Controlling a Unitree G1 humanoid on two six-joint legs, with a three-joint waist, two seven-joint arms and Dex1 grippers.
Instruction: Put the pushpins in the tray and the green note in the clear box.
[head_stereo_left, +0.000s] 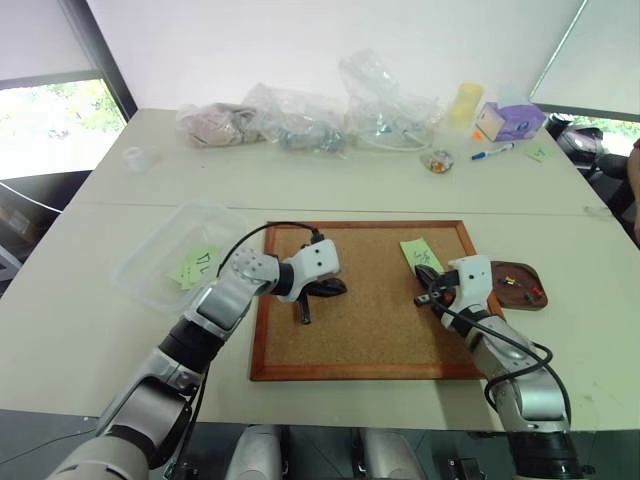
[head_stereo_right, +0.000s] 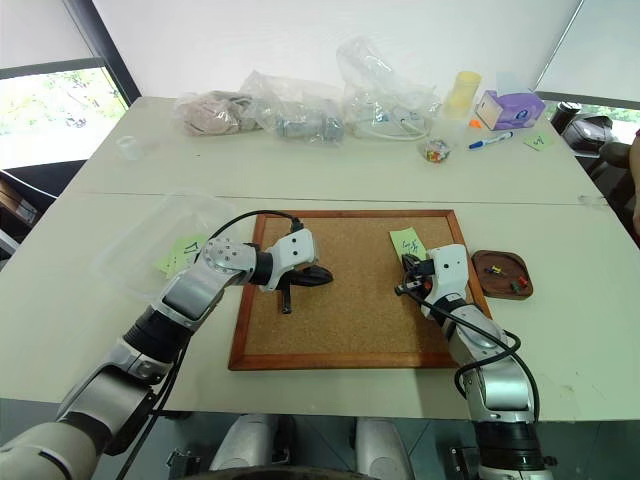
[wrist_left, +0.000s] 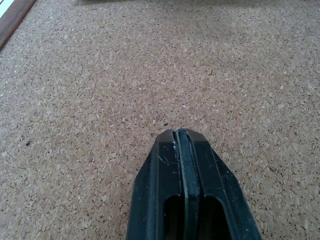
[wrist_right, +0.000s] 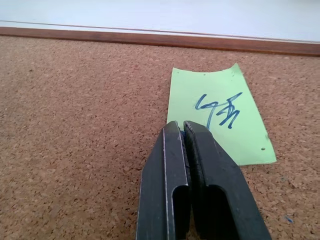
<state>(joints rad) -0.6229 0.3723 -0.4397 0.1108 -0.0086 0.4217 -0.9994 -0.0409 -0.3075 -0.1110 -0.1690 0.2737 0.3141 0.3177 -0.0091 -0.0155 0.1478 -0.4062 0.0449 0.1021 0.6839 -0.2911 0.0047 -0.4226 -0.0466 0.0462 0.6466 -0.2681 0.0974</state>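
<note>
I held both arms over the cork board (head_stereo_left: 370, 330), left gripper with jaws pressed shut on nothing, right gripper shut at the near edge of the green note. The green note (wrist_right: 220, 114) lay near the board's far right corner, pushpins (head_stereo_right: 505, 277) in the tray (head_stereo_right: 480, 262) beside it.

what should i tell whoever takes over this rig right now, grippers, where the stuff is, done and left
Left gripper: shut, empty, over the bare cork board.
Right gripper: shut at the near edge of the pale-green square sticky note; whether it pinches the paper cannot be told.
That note lies flat on the cork board near its far right corner; pin holes show, no pin in it.
Small dark-brown tray, right of the board, holds the tiny coloured pushpins.
Clear plastic box, left of the board, holds another green note.
Done: pushpins appear trayed.
Left: carry the scribbled note to the clear box.
</note>
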